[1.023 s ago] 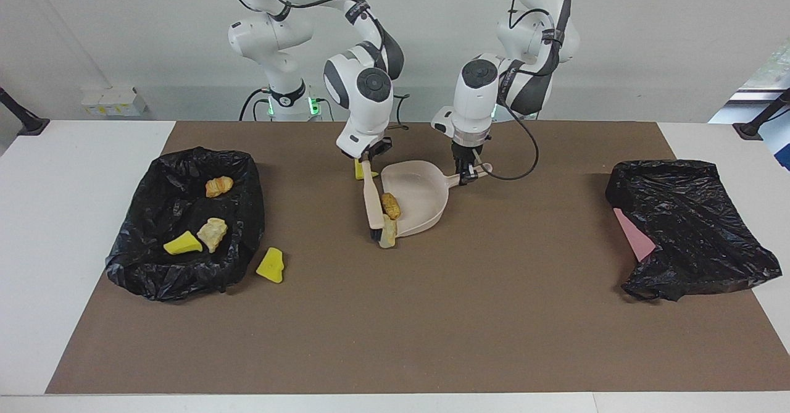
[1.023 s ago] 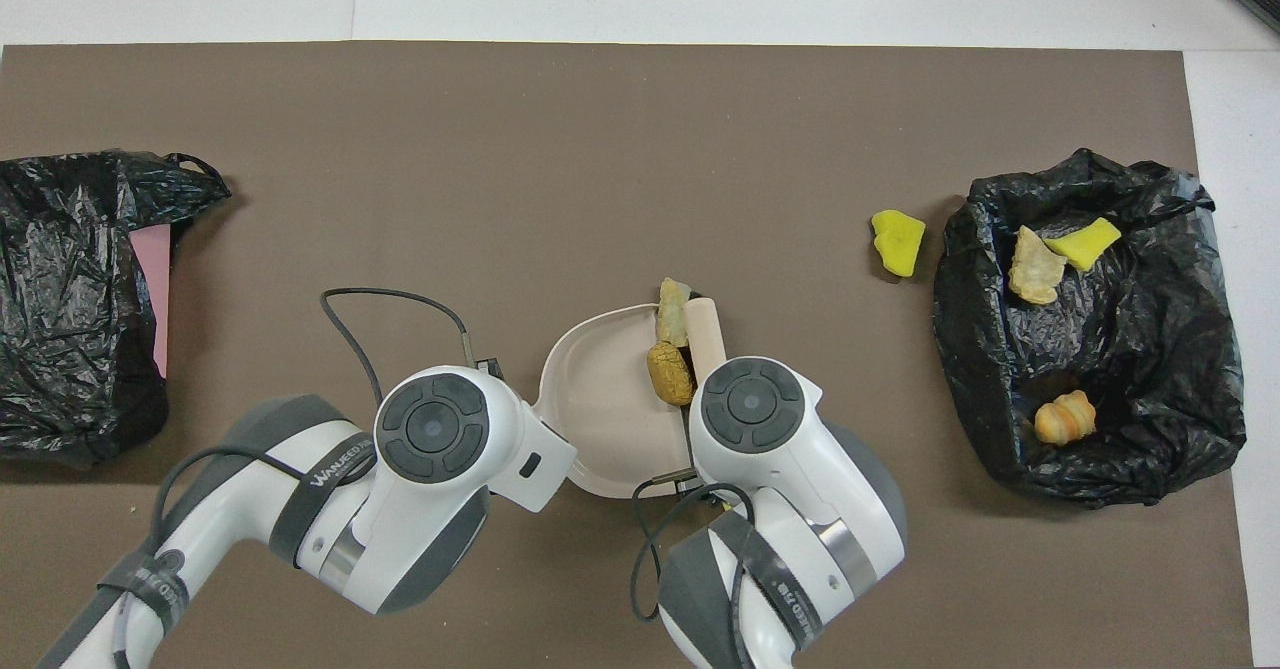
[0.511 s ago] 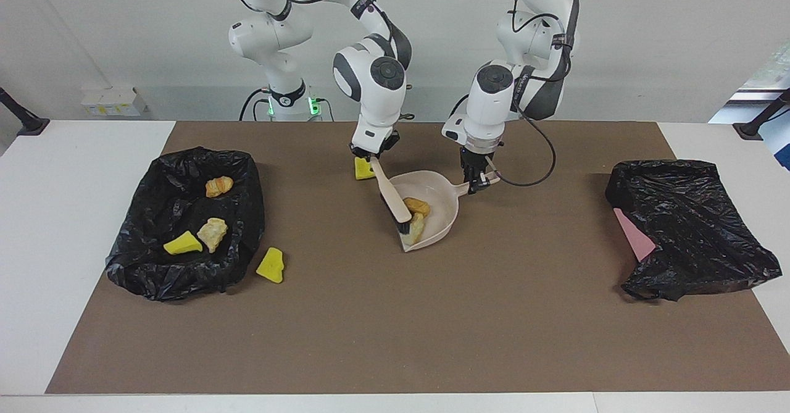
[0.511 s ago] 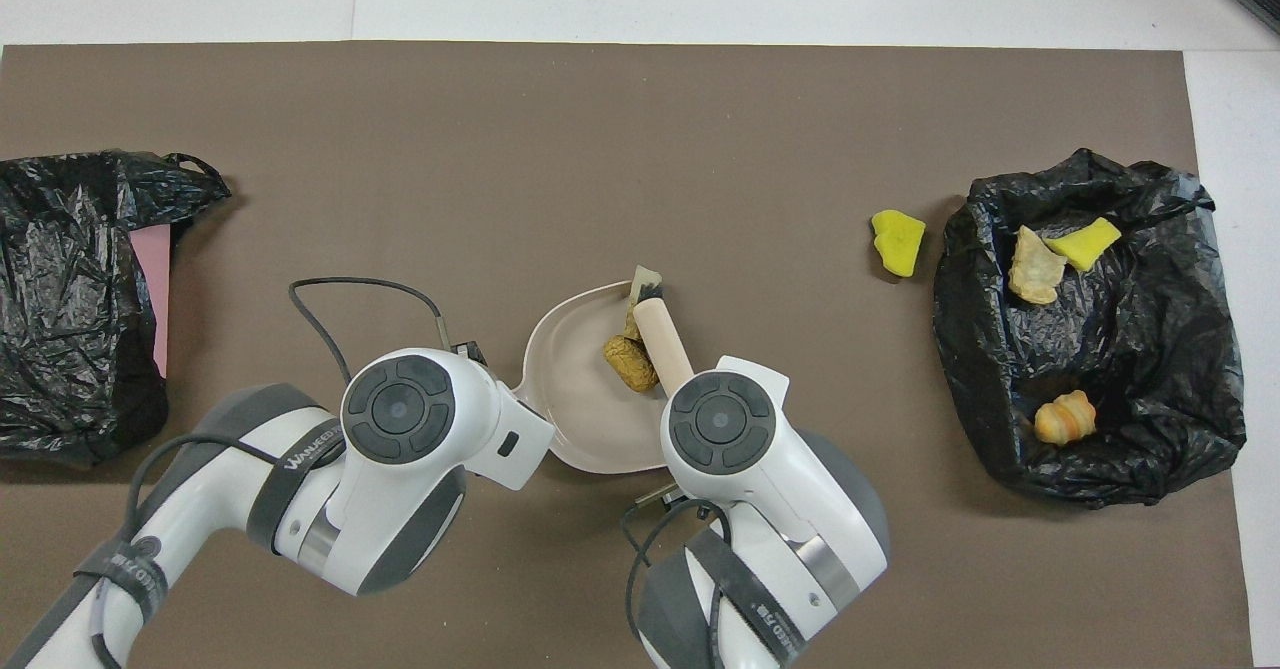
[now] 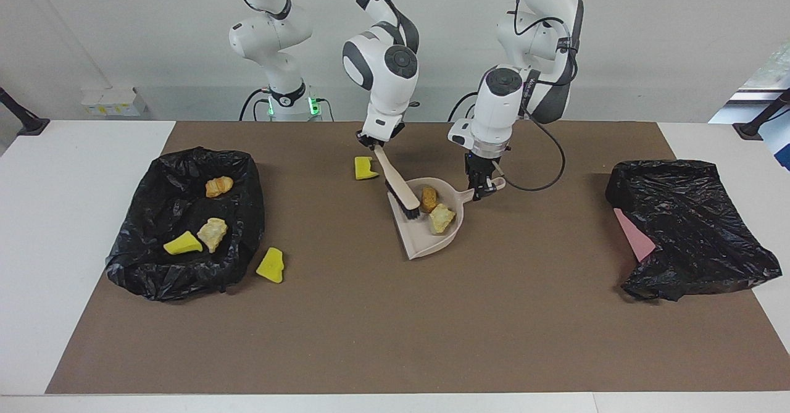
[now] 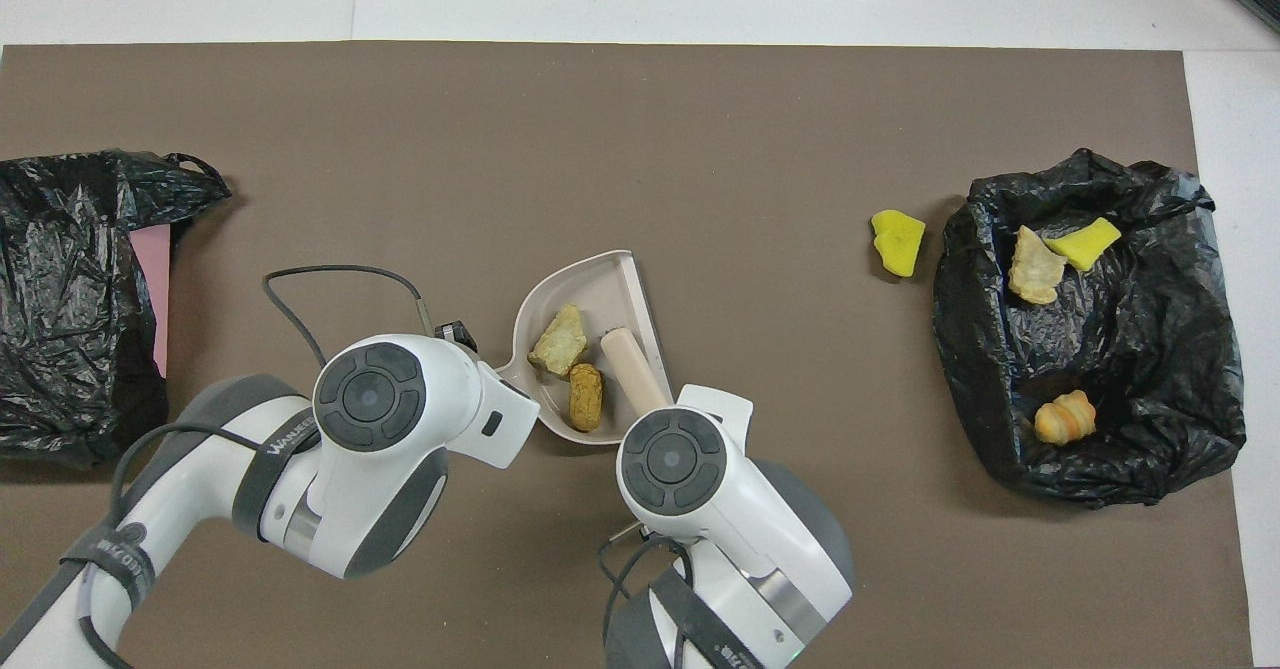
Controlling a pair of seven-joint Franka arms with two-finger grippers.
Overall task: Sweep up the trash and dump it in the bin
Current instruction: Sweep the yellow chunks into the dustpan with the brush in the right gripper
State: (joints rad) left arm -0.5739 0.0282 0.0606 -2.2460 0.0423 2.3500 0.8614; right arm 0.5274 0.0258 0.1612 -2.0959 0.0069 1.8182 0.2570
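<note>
So the sweep step is done: left gripper (image 5: 483, 192) jaws pinch the dustpan (image 5: 426, 240) handle, lifted mid-tabletop with two trash lumps (image 5: 435, 210) inside; right gripper (image 5: 374, 146) jaws clamp the brush (image 5: 402, 193). Next it needs carrying to the bin (image 5: 244, 215) at the right arm's end.

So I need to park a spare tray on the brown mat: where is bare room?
The widest free patch is the mat's stretch farthest from the robots, past the beige plastic dustpan. Another lies between the dustpan and the crumpled black bag with the pink sheet. It is crowded around the dustpan, where both arms work, and beside the black-lined bin.
</note>
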